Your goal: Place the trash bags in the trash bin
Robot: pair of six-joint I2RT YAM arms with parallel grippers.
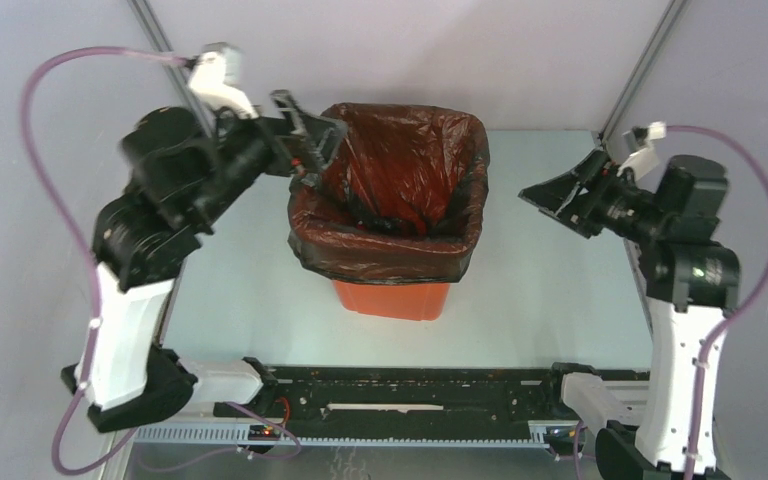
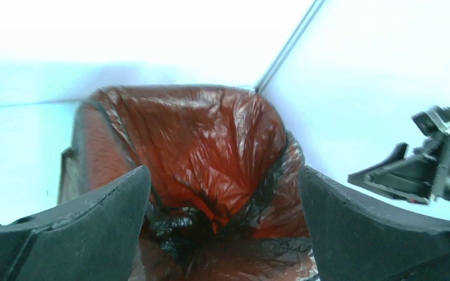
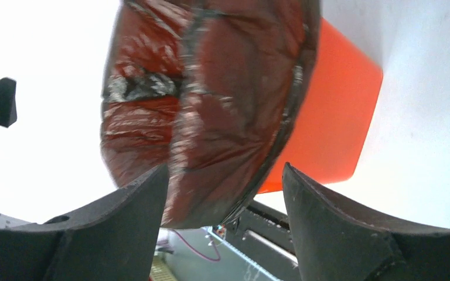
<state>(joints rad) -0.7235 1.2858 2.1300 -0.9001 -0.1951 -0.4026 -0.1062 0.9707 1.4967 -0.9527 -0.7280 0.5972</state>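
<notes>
Hovering left gripper (image 1: 312, 140): jaws spread wide and pinching nothing, right by the far-left corner of the rim, guessing it's there to tuck the edge down
Moving right gripper (image 1: 552, 195): jaws spread too, empty, well off to the right and facing the bin
Black trash bag (image 1: 400, 165): lining the inside, edge folded over the rim so it holds
Orange trash bin (image 1: 392, 298): upright mid-worktop (image 1: 540, 300), base showing below the bag
Progress: looks pretty much done imo

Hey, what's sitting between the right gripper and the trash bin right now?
Nothing. In the top view, only bare table lies between the right gripper and the trash bin, whose rim the trash bag covers.
</notes>
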